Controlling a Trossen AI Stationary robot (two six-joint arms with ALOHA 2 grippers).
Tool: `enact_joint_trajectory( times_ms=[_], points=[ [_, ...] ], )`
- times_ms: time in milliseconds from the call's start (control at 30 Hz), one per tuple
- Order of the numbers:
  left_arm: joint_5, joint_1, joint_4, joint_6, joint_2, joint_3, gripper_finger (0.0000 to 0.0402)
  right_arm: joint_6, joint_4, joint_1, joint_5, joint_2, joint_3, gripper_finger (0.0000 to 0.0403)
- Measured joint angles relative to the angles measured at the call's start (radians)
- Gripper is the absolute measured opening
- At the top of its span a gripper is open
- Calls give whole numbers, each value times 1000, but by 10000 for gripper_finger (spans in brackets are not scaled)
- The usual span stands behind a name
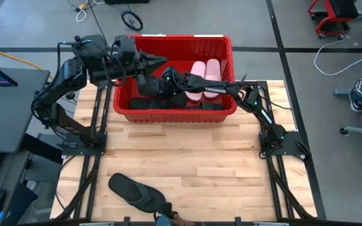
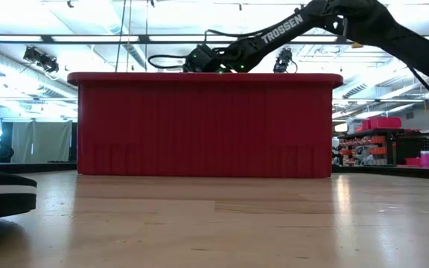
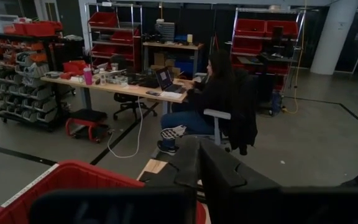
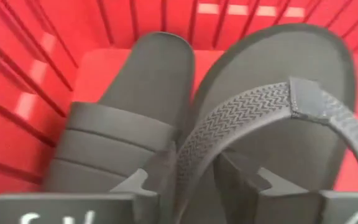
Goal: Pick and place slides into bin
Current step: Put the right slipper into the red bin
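The red bin [image 1: 123,107] stands at the table's far middle. Two pale pink slides [image 1: 205,76] lie in its right half, and black slides [image 1: 197,103] along its near wall. A black single-strap slide [image 4: 120,130] and a black flip-flop [image 4: 278,56] lie side by side on the bin's floor. My right gripper [image 4: 194,186] reaches into the bin from the right, slanting down and open, a finger on each side of the flip-flop's strap. My left gripper [image 1: 161,61] hovers shut and level above the bin's left part. Another black flip-flop [image 1: 134,190] lies on the table by the near edge. My right gripper has its two fingers on either side of the flip-flop's thong strap [image 4: 229,121], near where it runs toward the toe post. It comes slanting down from the table's right. Whether a finger touches the strap, I cannot tell. The flip-flop lies flat on the bin's floor.
The bin's tall ribbed walls [image 2: 203,126] enclose my right gripper. Bare wooden tabletop [image 1: 193,157] lies between the bin and the near edge. Beyond the table a person [image 3: 207,102] sits at a desk, with shelves of red bins behind.
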Motion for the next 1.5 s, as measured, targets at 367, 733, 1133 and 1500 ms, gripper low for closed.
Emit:
enact_joint_trajectory(
  times_ms=[367, 733, 1133, 1500],
  points=[
    [0, 0, 0, 11, 0, 0, 10, -106, 46, -3, -79, -2, 0, 153],
    [0, 0, 0, -1, 0, 0, 24, -206, 42, 26, -83, -5, 0, 154],
    [0, 0, -1, -4, -2, 0, 10, -322, 41, -6, 44, -5, 0, 13],
    [0, 0, -4, 2, -2, 0, 23, -338, 12, -16, -3, -5, 0, 14]
  ],
)
